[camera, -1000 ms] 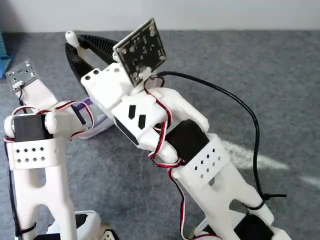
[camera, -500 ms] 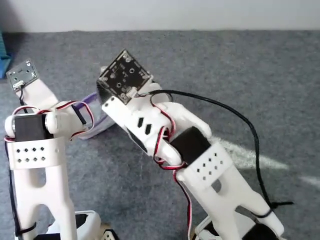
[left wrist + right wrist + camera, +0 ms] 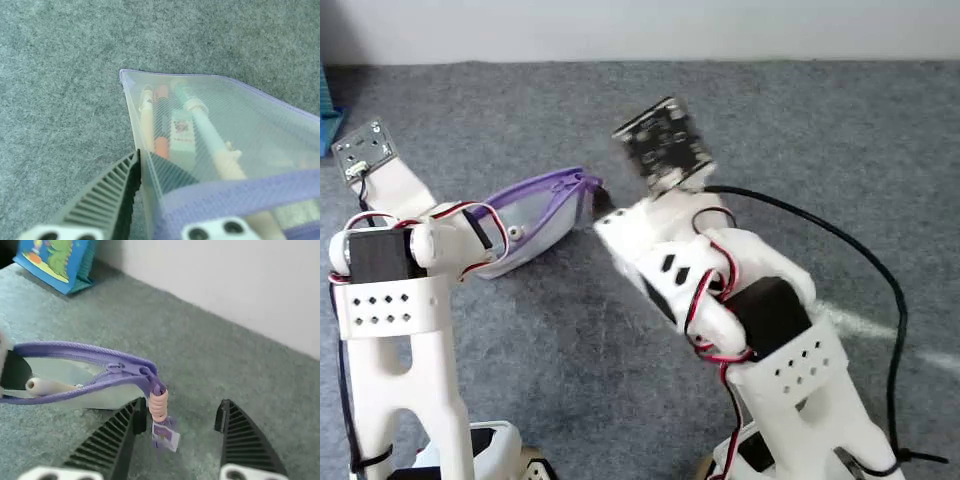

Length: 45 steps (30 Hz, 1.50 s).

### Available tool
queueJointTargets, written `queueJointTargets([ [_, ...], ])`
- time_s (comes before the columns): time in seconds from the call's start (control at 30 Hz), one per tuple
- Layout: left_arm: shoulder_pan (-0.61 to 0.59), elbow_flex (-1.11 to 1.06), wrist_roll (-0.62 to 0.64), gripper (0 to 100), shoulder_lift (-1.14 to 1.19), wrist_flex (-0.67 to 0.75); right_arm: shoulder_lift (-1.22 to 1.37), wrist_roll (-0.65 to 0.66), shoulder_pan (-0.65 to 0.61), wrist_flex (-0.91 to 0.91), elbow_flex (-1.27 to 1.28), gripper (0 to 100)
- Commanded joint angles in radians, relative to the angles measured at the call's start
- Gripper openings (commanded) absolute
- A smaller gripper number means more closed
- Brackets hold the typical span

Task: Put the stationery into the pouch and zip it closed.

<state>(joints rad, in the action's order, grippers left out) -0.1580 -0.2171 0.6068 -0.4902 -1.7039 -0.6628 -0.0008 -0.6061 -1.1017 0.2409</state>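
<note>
The grey table (image 3: pixel 840 130) lies under both arms. The pouch (image 3: pixel 535 210) is held by one end in the left gripper (image 3: pixel 145 195), whose jaws are closed on the pouch's edge. The stationery (image 3: pixel 200 125) — pens and markers — already lies behind the clear wall, so the loading looks done. The right gripper (image 3: pixel 182 407) sits at the pouch's other end, jaws apart and holding nothing. The zip pull (image 3: pixel 159 407) dangles from the pouch's tip, just beside one jaw. The zip is still open, its slider near that end. Zipping the pouch closed and letting go are still left.
</note>
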Motion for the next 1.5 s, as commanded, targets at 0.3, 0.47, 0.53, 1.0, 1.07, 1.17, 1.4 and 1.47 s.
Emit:
queueJointTargets([
  [0.3, -0.008, 0.07, 0.008, 1, 0.009, -0.025, -0.024, -0.221, -0.142, 0.147, -0.003, 4.3],
  [0.47, -0.008, 0.082, 0.008, 1, 0.009, -0.02, 0.001, -0.287, -0.228, 0.243, 0.04, 1.0],
  [0.53, -0.008, 0.082, 0.008, 1, 0.009, -0.02, 0.03, -0.292, -0.248, 0.272, 0.08, 0.8],
  [1.0, -0.008, 0.082, 0.008, 1, 0.009, -0.026, 0.124, -0.292, -0.196, 0.231, -0.046, 0.8],
  [1.07, -0.006, 0.084, 0.008, 1, 0.009, -0.023, 0.116, -0.292, -0.246, 0.17, -0.057, 0.8],
  [1.17, 0.002, 0.14, 0.009, 1, -0.008, -0.052, 0.137, -0.322, -0.246, 0.148, -0.005, 0.8],
  [1.4, -0.006, 0.122, 0.009, 1, -0.089, -0.006, 0.081, -0.382, -0.081, 0.203, -0.063, 0.8],
  [1.47, -0.006, -0.007, 0.009, 1, -0.074, 0.038, 0.048, -0.382, -0.03, 0.191, -0.061, 0.8],
])
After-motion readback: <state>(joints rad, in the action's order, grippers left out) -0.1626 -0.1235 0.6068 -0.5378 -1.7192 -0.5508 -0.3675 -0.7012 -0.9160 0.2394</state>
